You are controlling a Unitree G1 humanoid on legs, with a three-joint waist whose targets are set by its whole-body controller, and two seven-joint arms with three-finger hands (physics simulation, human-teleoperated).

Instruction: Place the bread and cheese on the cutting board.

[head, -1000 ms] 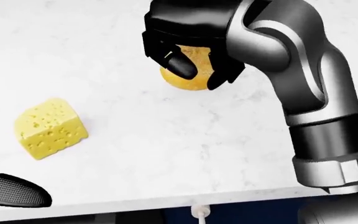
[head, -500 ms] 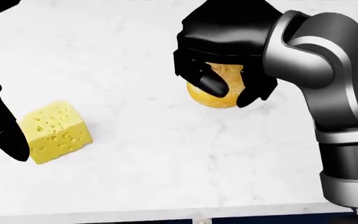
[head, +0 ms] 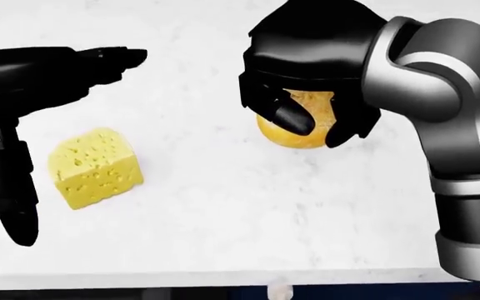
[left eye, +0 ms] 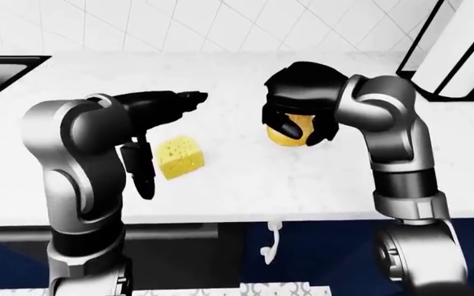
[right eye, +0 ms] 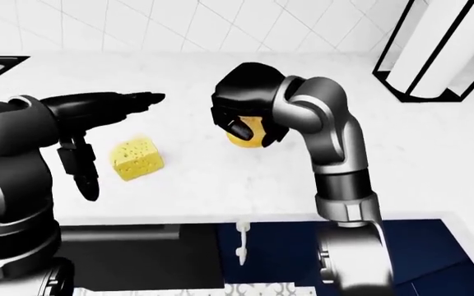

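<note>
Far left of the head view: left hand (head: 23, 125) with fingers spread wide, one finger (head: 11, 194) hanging down toward the lower left edge, the others reaching rightward along the top of the frame, closed on nothing. Just right of that hanging finger, a yellow cheese wedge (head: 96, 167) with small holes, resting on the white marble counter (head: 223, 212), long axis tilted from lower left to upper right, not touched by the hand as far as can be told. Centre-right, upper half: right hand (head: 306, 122) curled from above round a round golden bread roll (head: 298, 128), one dark fingertip (head: 288, 119) across its left face and another finger on its right side; no clear long axis. Whether roll rests on counter or hangs clear of it: cannot tell. Upper right of the left-eye view: white cylinder with dark frame (left eye: 455, 55).
</note>
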